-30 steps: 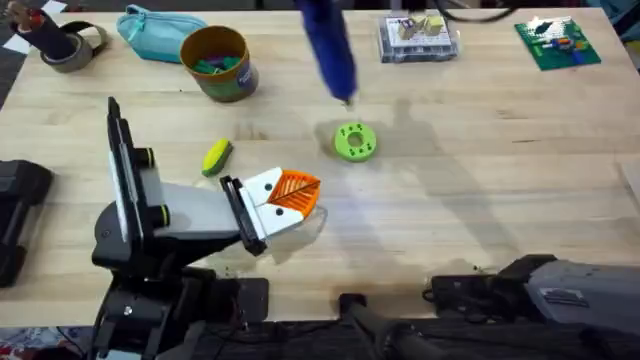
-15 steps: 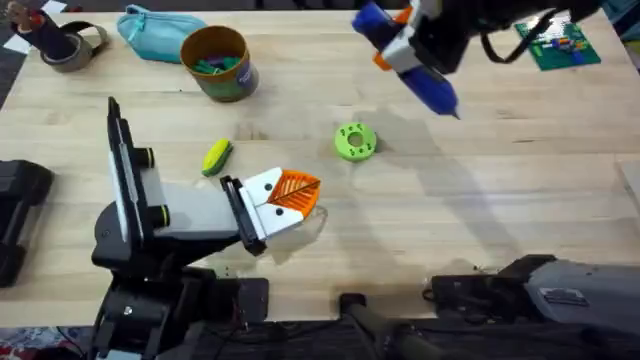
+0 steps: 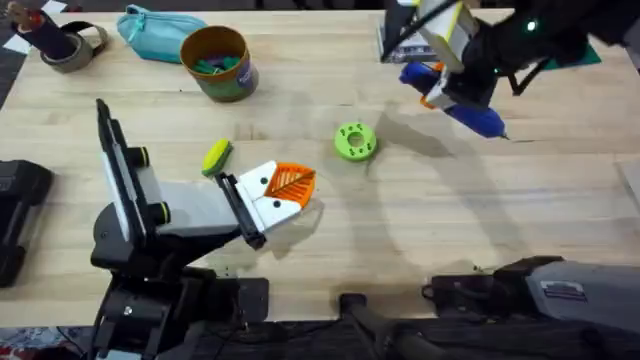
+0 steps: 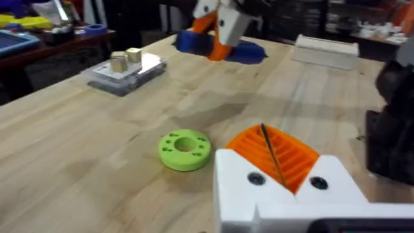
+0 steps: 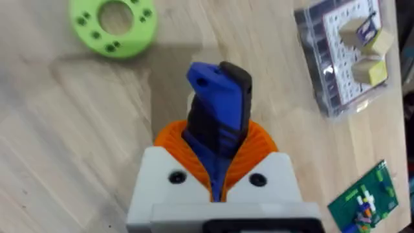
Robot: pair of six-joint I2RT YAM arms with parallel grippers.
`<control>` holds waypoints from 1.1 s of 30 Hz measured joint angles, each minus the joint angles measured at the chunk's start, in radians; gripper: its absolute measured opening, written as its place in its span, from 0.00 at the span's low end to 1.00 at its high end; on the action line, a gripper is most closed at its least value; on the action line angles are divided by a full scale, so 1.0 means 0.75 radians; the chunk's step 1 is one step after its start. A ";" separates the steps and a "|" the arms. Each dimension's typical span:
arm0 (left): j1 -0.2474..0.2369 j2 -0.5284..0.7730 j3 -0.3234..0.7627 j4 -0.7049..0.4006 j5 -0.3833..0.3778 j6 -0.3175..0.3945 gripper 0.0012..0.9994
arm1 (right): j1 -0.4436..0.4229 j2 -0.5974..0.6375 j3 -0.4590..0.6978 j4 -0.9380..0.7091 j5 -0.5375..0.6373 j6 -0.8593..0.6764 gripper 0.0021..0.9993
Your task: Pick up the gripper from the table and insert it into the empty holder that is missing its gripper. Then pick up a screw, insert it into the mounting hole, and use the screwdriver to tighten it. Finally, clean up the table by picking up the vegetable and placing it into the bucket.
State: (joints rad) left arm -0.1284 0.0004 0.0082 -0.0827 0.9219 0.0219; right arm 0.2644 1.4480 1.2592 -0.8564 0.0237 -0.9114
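The right gripper (image 3: 455, 95) clamps the screwdriver (image 3: 470, 115) above the far right counter (image 3: 420, 220). The rigid, smooth handle likely wants a mid-handle hold. The left gripper's (image 4: 275, 158) fingers are closed together, empty.

the bucket (image 3: 217, 62) holds small items (too tiny to identify); the screwdriver (image 5: 217, 123) tip is visible.
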 joint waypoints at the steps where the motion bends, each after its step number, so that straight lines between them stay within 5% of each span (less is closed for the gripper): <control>1: 0.000 0.000 0.000 0.003 -0.023 0.000 0.00 | -0.023 0.003 -0.026 0.028 0.004 -0.012 0.05; 12: 0.000 0.000 0.000 0.015 -0.142 0.000 0.00 | -0.179 0.050 -0.351 0.414 0.009 -0.056 0.05; 20: 0.000 0.000 0.000 0.016 -0.148 0.000 0.00 | -0.179 0.218 -0.392 0.437 0.013 -0.083 0.04; 22: 0.000 0.000 0.000 0.016 -0.148 0.000 0.00 | -0.179 0.231 -0.392 0.436 0.017 -0.085 0.15; 24: 0.000 0.000 0.000 0.016 -0.148 0.000 0.02 | -0.179 0.234 -0.392 0.433 0.017 -0.087 0.35; 26: 0.000 0.000 0.000 0.016 -0.149 0.002 0.19 | -0.179 0.231 -0.392 0.437 0.018 -0.088 0.65; 28: 0.000 0.000 0.000 0.016 -0.149 0.001 0.50 | -0.179 0.212 -0.392 0.435 0.018 -0.086 0.92; 31: 0.000 0.000 0.000 0.016 -0.150 0.000 0.92 | -0.179 0.154 -0.393 0.417 0.018 -0.056 1.00; 33: 0.000 0.000 0.000 0.018 -0.151 -0.004 0.99 | -0.178 -0.035 -0.394 0.416 0.018 0.042 1.00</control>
State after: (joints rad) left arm -0.1284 0.0004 0.0082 -0.0694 0.8086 0.0189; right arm 0.1307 1.4218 0.9634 -0.5444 0.0368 -0.8801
